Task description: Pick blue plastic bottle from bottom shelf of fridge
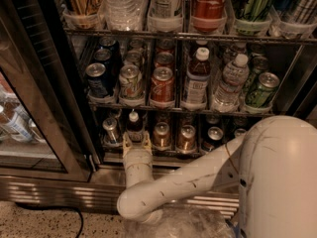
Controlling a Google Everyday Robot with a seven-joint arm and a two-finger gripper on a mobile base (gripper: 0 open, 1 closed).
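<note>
1. The fridge (47,191) stands with its glass door (29,108) swung out to the left, and the wire racks inside are full of drinks.
2. The blue plastic bottle (133,127) stands upright at the front of the bottom shelf (168,154). It is in the second lane from the left, with its white cap on top.
3. A silver can (111,129) is just beside it on the left, and a copper can (161,133) on the right.
4. The pincer (136,143) is at the shelf's front edge, right at the bottle's foot. It is parted about bottle-wide, with one finger on each side of the lower body.
5. The white arm (173,187) reaches in from the lower right (its big rounded housing fills that corner).
6. On the rack above stand a larger white-capped bottle (197,78) and a ribbed water bottle (230,83).
</note>
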